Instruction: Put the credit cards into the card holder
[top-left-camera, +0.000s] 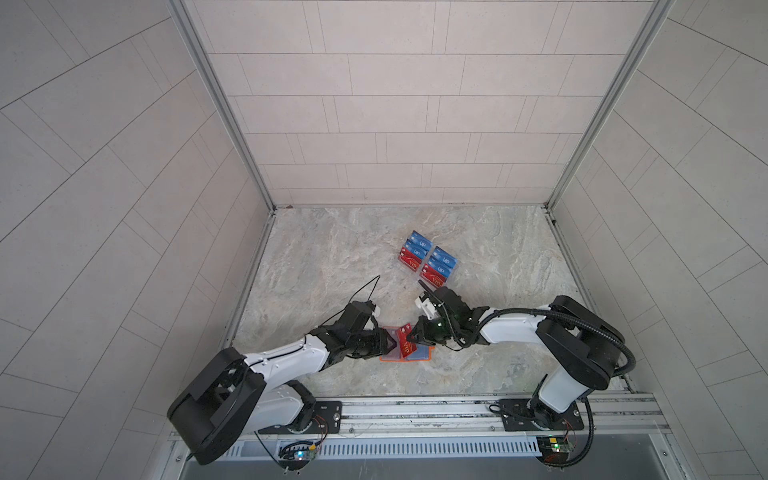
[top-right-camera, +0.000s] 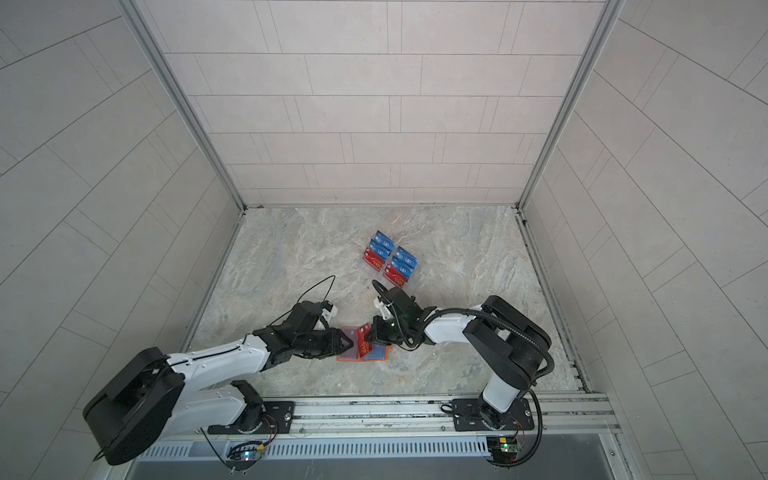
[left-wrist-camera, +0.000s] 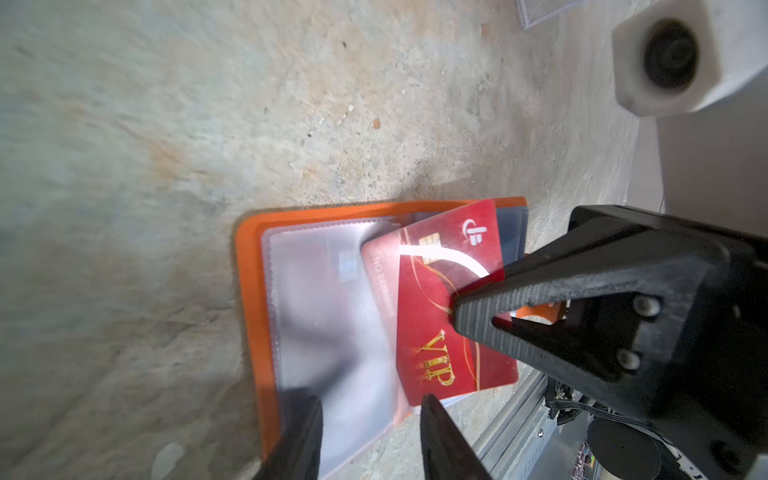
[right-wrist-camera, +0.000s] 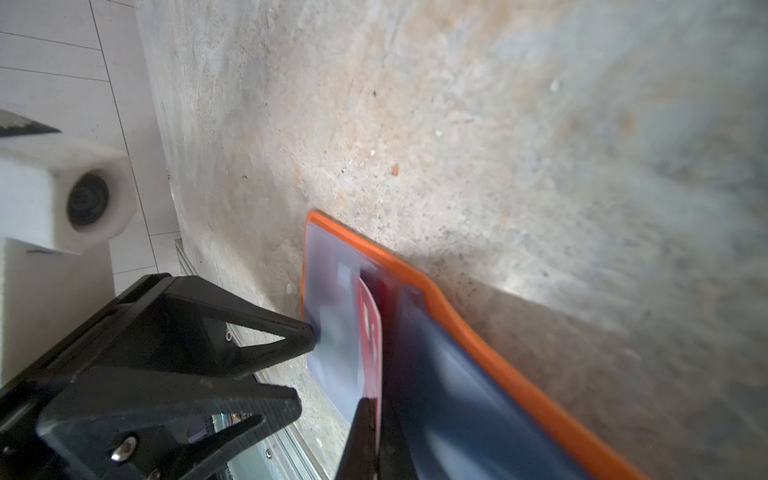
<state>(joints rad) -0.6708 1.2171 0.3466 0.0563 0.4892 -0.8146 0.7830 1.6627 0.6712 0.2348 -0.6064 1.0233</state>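
While right end effector pinches red card over card holder | left end effector half-open, empty, touching sleeve | risk: tilted card misses sleeve mouth, buckles

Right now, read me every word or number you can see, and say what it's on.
"VIP", gold lettering: red plastic card over the orange booklet card holder.
"NO" then digits too blurred to read: same card.
"VIP", white: blue plastic cards in the clear tiered stand.
"VIP", gold, barely legible: red cards in that stand.
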